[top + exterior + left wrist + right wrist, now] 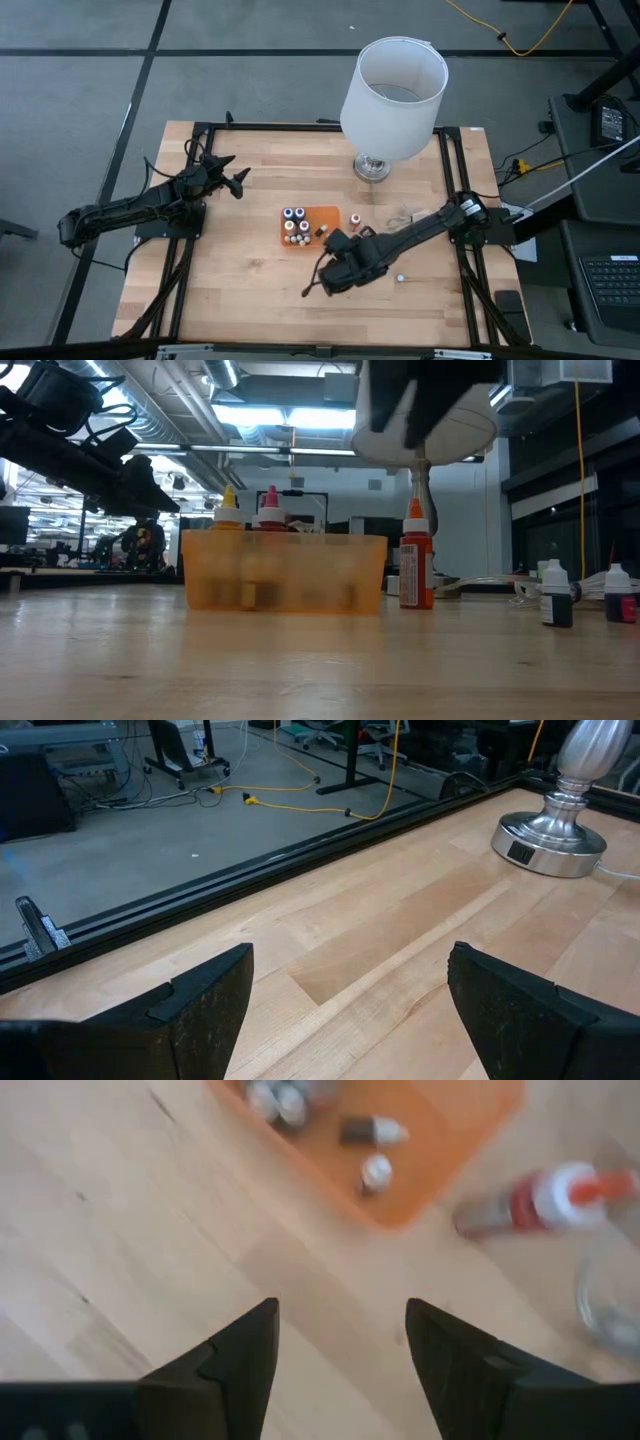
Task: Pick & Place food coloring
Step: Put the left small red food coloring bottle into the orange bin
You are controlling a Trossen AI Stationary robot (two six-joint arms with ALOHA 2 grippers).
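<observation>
The food coloring bottles are tiny, with pale caps. Several stand or lie in the orange tray, one of them on its side. A red bottle stands on the table just right of the tray. Two dark bottles stand farther right, and one small bottle sits toward the near edge. My right gripper is open and empty, hovering over bare wood just near of the tray. My left gripper is open over the table's far left part.
A lamp with a white shade stands on a metal base at the far side of the table. A clear coiled thing lies right of the red bottle. Black frame rails run along the table's edges.
</observation>
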